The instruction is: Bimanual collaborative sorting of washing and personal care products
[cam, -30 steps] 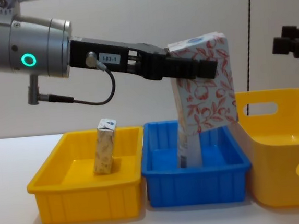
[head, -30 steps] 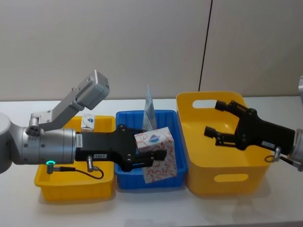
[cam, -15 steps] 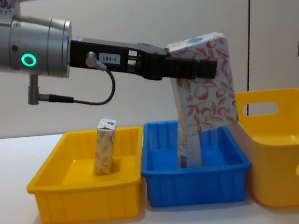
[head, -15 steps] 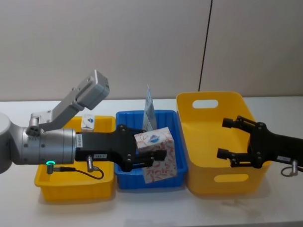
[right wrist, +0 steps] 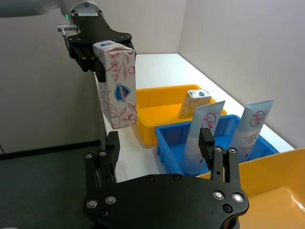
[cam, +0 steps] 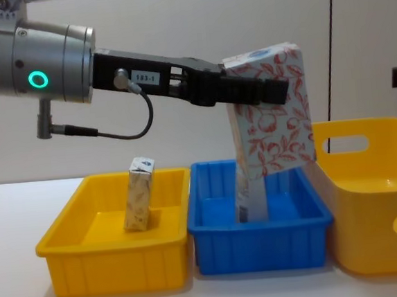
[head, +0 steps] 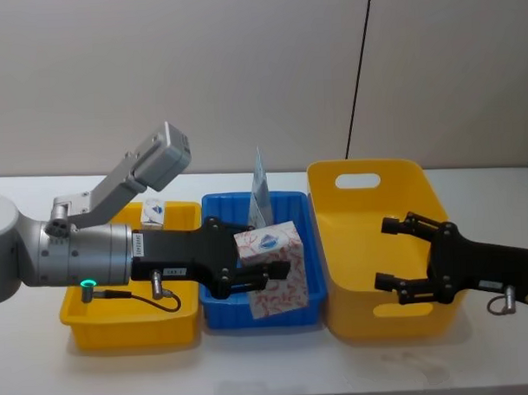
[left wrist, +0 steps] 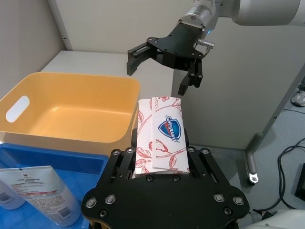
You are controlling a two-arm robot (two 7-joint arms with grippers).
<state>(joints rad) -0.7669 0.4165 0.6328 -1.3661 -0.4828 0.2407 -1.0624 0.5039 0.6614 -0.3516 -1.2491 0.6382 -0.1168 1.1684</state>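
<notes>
White floral box [cam: 273,124]: we've got it clamped in our L tool [head: 266,265], held up over the blue bin [cam: 262,243]. Our R tool [head: 383,252] gapes wide, empty, above the big yellow bin [head: 367,172].

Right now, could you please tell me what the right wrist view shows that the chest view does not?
The right wrist view brings in a second pale-blue tube standing in the blue bin, and the right gripper's open fingers in full. The chest view adds the left arm's green ring light and the large yellow bin's handle slots. Both show the left gripper holding the floral box, and the cream carton in the small yellow bin.
</notes>
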